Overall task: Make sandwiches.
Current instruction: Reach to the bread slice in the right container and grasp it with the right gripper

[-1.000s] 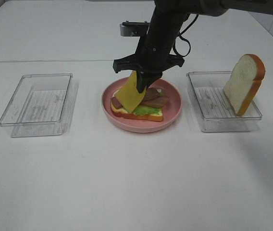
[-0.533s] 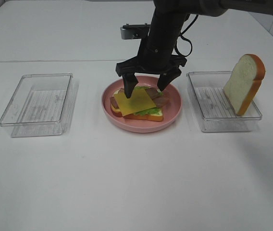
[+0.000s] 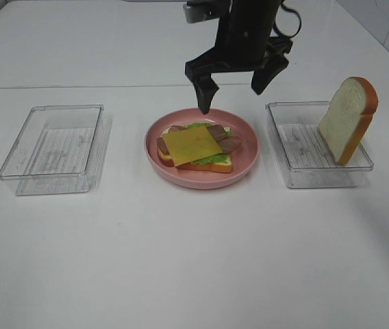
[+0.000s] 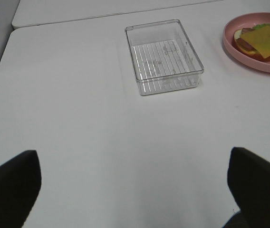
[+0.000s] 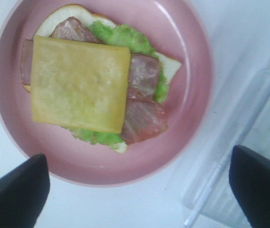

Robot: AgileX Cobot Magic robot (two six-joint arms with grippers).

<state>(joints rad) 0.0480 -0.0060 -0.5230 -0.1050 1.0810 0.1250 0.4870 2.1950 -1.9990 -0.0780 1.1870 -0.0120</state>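
On the round pink plate [image 3: 246, 161] lies an open sandwich [image 3: 196, 148]: a bread slice, green lettuce, reddish-brown bacon and a yellow cheese square [image 3: 192, 144] on top. It also shows in the right wrist view [image 5: 80, 83] and the left wrist view [image 4: 264, 41]. A second bread slice [image 3: 348, 118] stands upright in the right clear tray [image 3: 304, 161]. My right gripper [image 3: 237, 86] is open and empty, above the plate's far edge. My left gripper [image 4: 135, 185] is open and empty over bare table, away from the plate.
An empty clear tray [image 3: 54, 147] sits on the left of the white table; it also shows in the left wrist view [image 4: 163, 56]. The right tray's corner shows in the right wrist view [image 5: 249, 156].
My right gripper let go of the cheese square, which now lies flat on the bacon. The gripper has then risen and moved back, open.
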